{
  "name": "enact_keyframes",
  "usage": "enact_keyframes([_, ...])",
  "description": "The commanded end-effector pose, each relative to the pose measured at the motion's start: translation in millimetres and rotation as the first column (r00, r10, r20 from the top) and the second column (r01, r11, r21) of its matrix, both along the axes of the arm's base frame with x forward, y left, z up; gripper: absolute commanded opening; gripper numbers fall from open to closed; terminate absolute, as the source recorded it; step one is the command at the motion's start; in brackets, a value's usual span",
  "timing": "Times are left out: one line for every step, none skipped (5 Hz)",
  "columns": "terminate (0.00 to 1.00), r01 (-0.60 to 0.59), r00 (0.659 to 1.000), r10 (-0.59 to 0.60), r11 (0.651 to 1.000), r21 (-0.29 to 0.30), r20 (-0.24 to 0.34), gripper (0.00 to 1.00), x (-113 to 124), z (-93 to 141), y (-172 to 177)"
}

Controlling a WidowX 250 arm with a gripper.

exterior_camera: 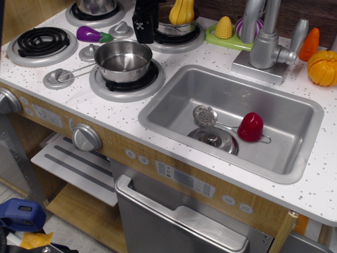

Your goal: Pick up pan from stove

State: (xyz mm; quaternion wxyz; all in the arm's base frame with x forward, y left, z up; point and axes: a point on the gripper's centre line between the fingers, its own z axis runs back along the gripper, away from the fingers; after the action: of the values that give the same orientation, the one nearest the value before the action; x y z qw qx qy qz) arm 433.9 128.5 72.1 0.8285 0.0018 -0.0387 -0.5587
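stove [63, 92] fills the left of the view: four black coil burners counted, the near-left one [40, 41] bare and well left of and below the gripper, the far-left one carrying a steel pot [95, 6] cut off by the top edge. a purple toy eggplant [92, 35] lies just left of the gripper, between the burners. the pan [124, 59] sits upright and empty on the front-right burner, below and slightly left of the gripper, its wire-loop handle [79, 71] running out to the left over a silver knob. gripper [143, 23] is a black block hanging at the top of the view, beside a second pot [176, 25] holding a yellow squash [181, 10]; it touches nothing visible, and whether its jaws are spread or pressed together i cannot tell from this angle. pots counted: two, plus one pan. right of the gripper: sink [295, 163] holding one lid [213, 139], one slotted spoon [206, 116], one red pepper [250, 126]; faucet [266, 42]; corn [224, 27], an onion [247, 25], carrot [310, 45], pumpkin [322, 67]. risks, as judged: the thin handle may twist in the grip and tip the pan; the polished rim may slip; a descent could clip the eggplant or the neighbouring pot.
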Motion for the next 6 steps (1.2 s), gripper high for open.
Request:
enact_keyframes([0.0, 0.0, 1.0, 0.0, 1.0, 0.0, 0.0, 1.0, 0.0, 0.0, 0.0])
enact_keyframes([0.0, 0.045, 0.999, -0.046, 0.999, 0.019, 0.013, 1.0, -1.3, -2.2, 2.5])
enact_keyframes([0.0, 0.049, 0.999, -0.05, 0.998, 0.028, 0.013, 1.0, -3.5, 0.2, 2.6])
enact_keyframes([0.0, 0.064, 0.998, -0.065, 0.997, 0.037, 0.017, 1.0, -3.9, 0.2, 5.6])
enact_keyframes([0.0, 0.077, 0.997, -0.078, 0.996, 0.042, 0.013, 1.0, -3.3, 0.0, 11.0])
enact_keyframes([0.0, 0.088, 0.996, -0.088, 0.994, 0.059, -0.012, 1.0, -0.5, 10.1, 15.3])
